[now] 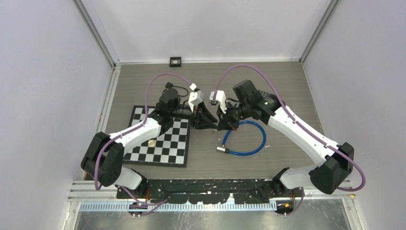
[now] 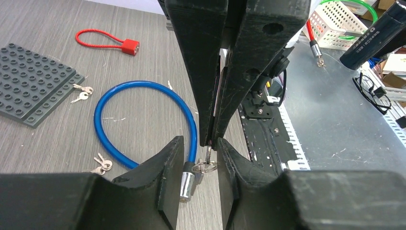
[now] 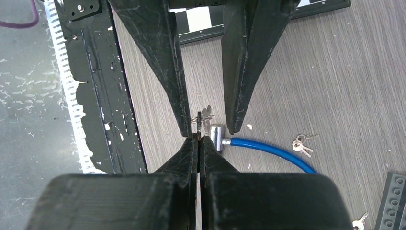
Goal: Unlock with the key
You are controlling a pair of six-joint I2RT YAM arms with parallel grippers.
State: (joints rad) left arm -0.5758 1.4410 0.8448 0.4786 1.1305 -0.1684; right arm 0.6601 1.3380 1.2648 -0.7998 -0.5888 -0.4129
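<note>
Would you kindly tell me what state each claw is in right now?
Left claw: open, gripping nothing.
Right claw: closed on the key.

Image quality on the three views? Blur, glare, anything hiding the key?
Top external: even soft light, walls bowed by the wide lens, small parts unresolved. Left wrist: key sharp, black left gripper featureless. Right wrist: key crisp in right gripper, slight sheen on lock barrel.

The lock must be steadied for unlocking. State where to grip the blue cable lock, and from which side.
Best grip the silver cylinder ending the blue cable. It lies flat on the table, so come from above, fingers across its round sides, leaving the face opposite the cable free.
</note>
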